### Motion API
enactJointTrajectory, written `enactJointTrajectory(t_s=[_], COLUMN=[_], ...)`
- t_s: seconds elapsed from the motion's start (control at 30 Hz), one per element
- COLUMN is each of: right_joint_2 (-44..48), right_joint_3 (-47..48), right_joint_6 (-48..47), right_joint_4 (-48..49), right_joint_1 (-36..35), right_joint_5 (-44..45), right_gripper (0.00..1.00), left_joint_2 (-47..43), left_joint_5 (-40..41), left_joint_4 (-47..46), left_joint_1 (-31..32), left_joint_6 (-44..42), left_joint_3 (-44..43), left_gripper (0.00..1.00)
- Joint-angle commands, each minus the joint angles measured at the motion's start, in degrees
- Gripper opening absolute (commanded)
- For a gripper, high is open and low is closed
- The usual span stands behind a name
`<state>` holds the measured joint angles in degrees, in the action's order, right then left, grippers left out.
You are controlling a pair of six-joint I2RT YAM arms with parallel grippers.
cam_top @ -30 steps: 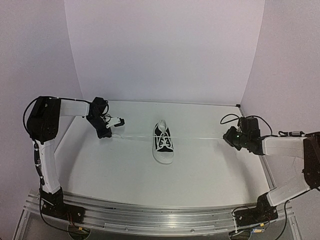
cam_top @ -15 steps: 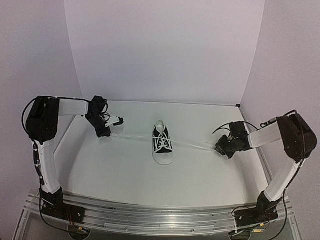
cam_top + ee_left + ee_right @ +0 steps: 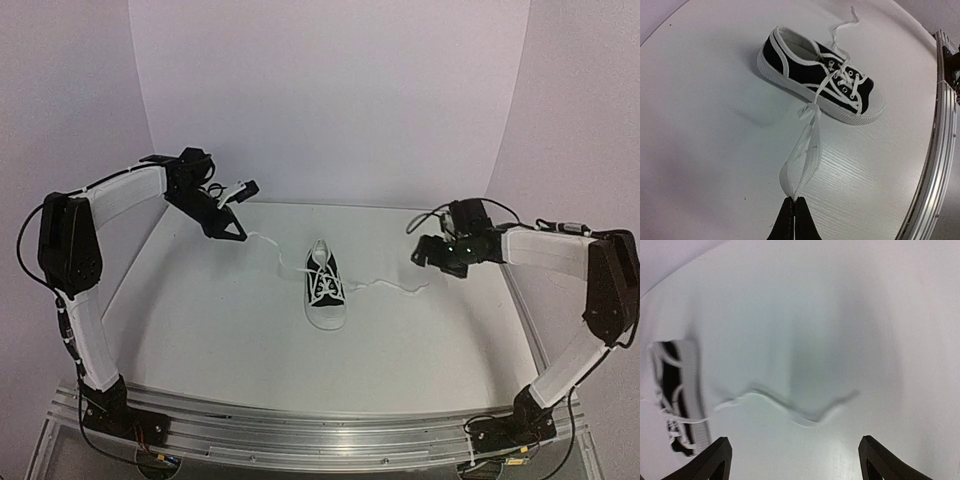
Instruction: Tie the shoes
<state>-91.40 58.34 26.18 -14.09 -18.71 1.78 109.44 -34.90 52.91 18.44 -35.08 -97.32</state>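
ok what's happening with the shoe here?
Shoe-tying in progress. The left gripper is shut on one white lace and holds it up and out to the side of the black sneaker, which sits mid-table. The right gripper is open and holds nothing. The other lace lies slack on the table below it. No bow is visible yet.
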Motion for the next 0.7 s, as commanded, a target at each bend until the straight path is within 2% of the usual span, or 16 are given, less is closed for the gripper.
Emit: enactJointTrajectory(t_s=[0.0,0.07,0.2,0.33,0.5,0.6,0.67], right_joint_2=[-4.5,-10.3,-22.1,-30.6,-36.4,-38.2,-39.2], right_joint_3=[10.2,14.5,27.0,35.4,40.3,41.9,42.9], right_joint_6=[-34.3,-42.6,-49.6,-49.2,-48.8,-47.8,-46.8], right_joint_4=[9.9,13.3,13.6,13.6,13.6,13.6,13.6], right_joint_1=[-13.2,-16.7,-21.1,-22.2,-22.5,-22.5,-22.5], right_joint_5=[-11.6,-18.7,-22.5,-25.5,-24.1,-22.8,-22.8], right_gripper=[0.85,0.78,0.65,0.59,0.55,0.47,0.36], left_joint_2=[-3.0,-3.3,-4.3,-5.1,-5.1,-5.0,-4.9], left_joint_5=[-6.5,-6.4,-5.3,-3.4,-2.5,-2.3,-2.2], left_joint_4=[4.4,4.4,3.9,3.2,3.1,3.1,3.2], left_joint_1=[-0.2,-0.2,-0.2,-0.2,-0.2,-0.2,-0.3], left_joint_6=[4.9,5.5,6.9,7.4,7.2,7.0,6.8], left_joint_3=[-3.8,-4.3,-4.9,-5.3,-5.6,-5.7,-5.6], left_gripper=[0.00,0.00,0.00,0.00,0.00,0.00,0.00])
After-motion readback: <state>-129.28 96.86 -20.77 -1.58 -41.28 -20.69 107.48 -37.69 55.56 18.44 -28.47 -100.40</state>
